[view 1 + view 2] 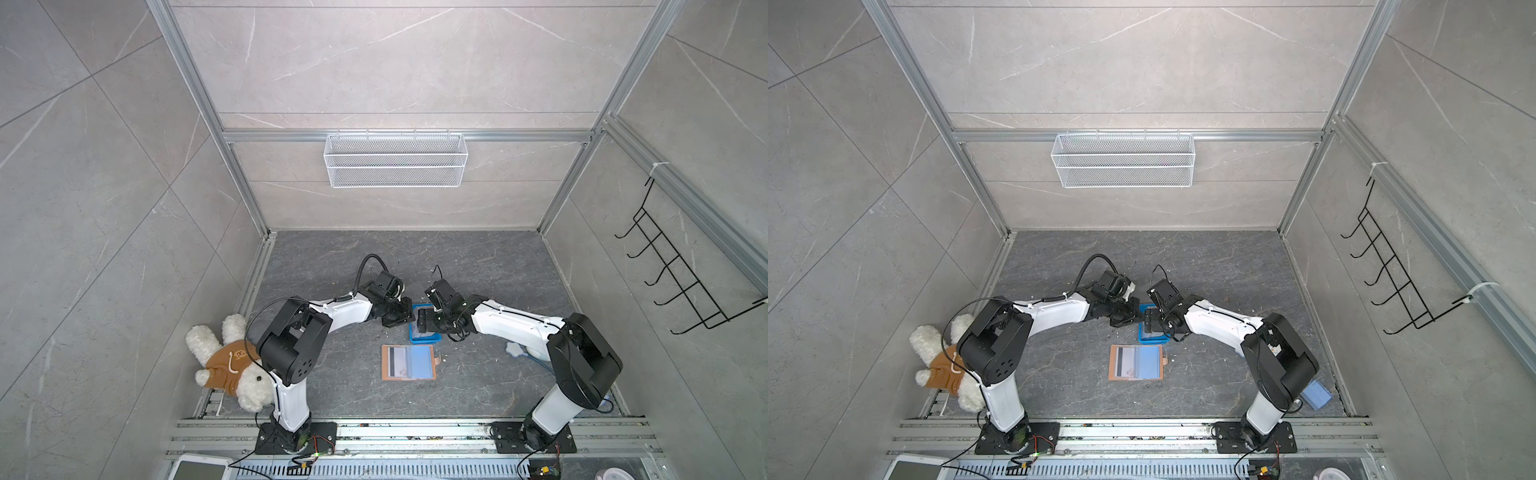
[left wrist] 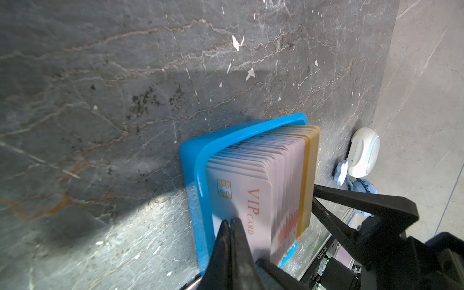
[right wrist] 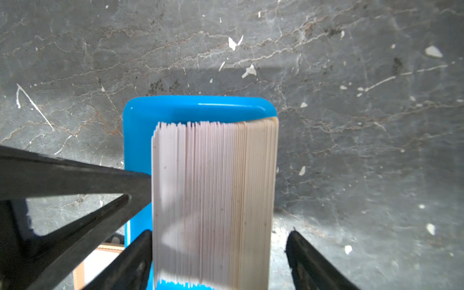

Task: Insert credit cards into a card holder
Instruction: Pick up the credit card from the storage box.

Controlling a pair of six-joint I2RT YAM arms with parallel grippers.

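Credit cards (image 2: 241, 195) stand on edge in a blue tray (image 2: 193, 155) mid-bench. The right gripper (image 3: 218, 232), jaws spread, straddles them, probably to steady the stack. The left gripper (image 2: 229, 224), jaws pressed together, noses the front card, seemingly to separate it; the card holder (image 1: 409, 362) lies open just frontward.

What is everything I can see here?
credit cards: thick stack, pale pink, standing in the tray
tray: one, blue, on the table
card holder: one, tan, open flat on the table
striped card: one, white, inside the card holder
plush bunny: one, white and brown, beside left arm
wire basket: one, white, back wall
hook rack: one, black, side wall
left end effector: one, black, shut against the front card
right end effector: one, black, open astride the stack
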